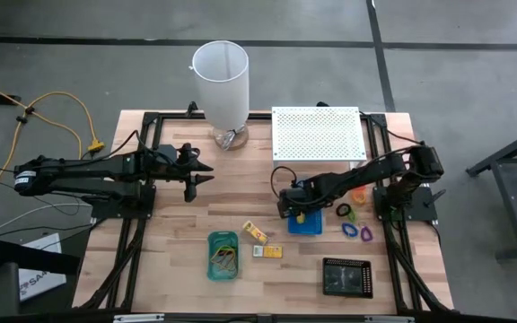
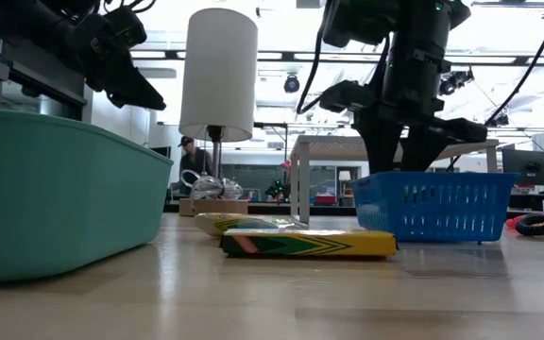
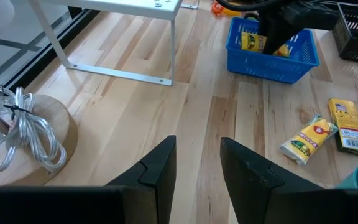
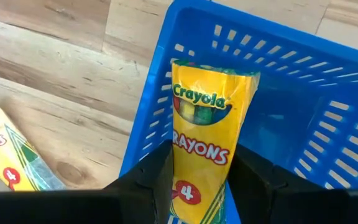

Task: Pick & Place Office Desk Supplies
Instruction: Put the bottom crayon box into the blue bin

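A yellow crayon packet [image 4: 199, 143], labelled Crayola, is grasped by the right gripper [image 4: 197, 186] inside the blue tray [image 4: 328, 124]. Rubber bands [image 1: 225, 259] lie in the green tray [image 1: 212, 269]. The left gripper [image 3: 197, 171] is held released.

Glossy yellow crayon packet [image 4: 201, 149], perforated blue plastic tray [image 4: 328, 93], smooth light wooden table [image 1: 178, 233].
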Robot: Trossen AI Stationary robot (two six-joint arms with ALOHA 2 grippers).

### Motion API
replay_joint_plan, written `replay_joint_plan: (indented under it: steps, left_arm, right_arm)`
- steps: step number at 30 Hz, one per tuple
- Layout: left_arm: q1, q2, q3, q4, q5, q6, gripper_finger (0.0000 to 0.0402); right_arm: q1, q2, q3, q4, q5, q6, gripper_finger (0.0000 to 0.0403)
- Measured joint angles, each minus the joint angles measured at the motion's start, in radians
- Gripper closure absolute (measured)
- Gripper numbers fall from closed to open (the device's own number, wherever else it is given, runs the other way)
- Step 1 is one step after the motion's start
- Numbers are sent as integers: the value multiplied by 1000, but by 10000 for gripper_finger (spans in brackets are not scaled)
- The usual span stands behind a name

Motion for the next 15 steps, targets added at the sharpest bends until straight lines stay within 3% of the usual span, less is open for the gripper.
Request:
replay_joint_plan:
  steps: [15]
  left_arm:
    - [0,0,0,0,1,0,282]
  right_arm:
    - [12,0,0,3,0,128,264]
